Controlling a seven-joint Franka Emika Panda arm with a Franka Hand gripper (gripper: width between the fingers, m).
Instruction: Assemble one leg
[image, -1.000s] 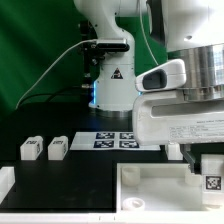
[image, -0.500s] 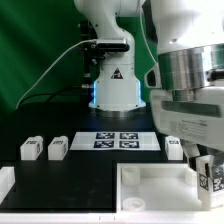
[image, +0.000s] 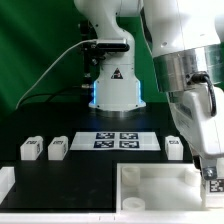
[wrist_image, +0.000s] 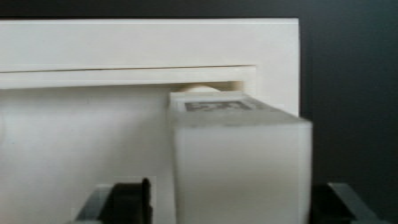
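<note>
My gripper (image: 211, 172) is opening around a leg (image: 213, 184), a small white block with a black-and-white tag, at the right rim of the wide white tray part (image: 150, 192). In the wrist view the leg (wrist_image: 240, 150) stands between my dark fingers (wrist_image: 128, 205), its tagged end at the tray part's raised rim (wrist_image: 143, 60). Two more legs (image: 30, 148) (image: 57, 148) lie at the exterior view's left, and another leg (image: 173, 146) lies right of the marker board.
The marker board (image: 120, 140) lies flat in front of the arm's white base (image: 112, 85). A white part (image: 5, 182) shows at the left edge. A green backdrop stands behind.
My wrist has turned and tilted, and the gripper has stayed at the tray part's right rim.
</note>
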